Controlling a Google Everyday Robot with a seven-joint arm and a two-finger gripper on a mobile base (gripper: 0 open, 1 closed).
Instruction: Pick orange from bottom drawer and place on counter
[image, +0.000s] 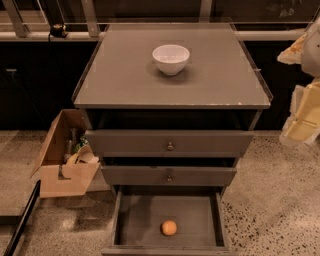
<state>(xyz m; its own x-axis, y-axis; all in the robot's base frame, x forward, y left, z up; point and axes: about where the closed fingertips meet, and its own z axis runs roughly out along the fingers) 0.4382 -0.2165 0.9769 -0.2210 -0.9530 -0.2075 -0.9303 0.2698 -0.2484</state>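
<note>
The orange (169, 228) lies on the bare floor of the bottom drawer (135, 225), near its front and middle. The drawer is pulled open at the foot of the cabinet. The counter (125, 75) is the flat grey-brown top of the cabinet, with thin clear edging. My gripper (304, 116) shows as pale yellow-white parts at the far right edge, beside the counter's right side and well above and to the right of the orange. It touches nothing of the task.
A white bowl (171, 58) stands on the counter toward the back middle. Two upper drawers with round knobs (170, 146) are shut. An open cardboard box (65, 160) with items sits on the floor left of the cabinet. A dark bar (20, 220) crosses the lower left.
</note>
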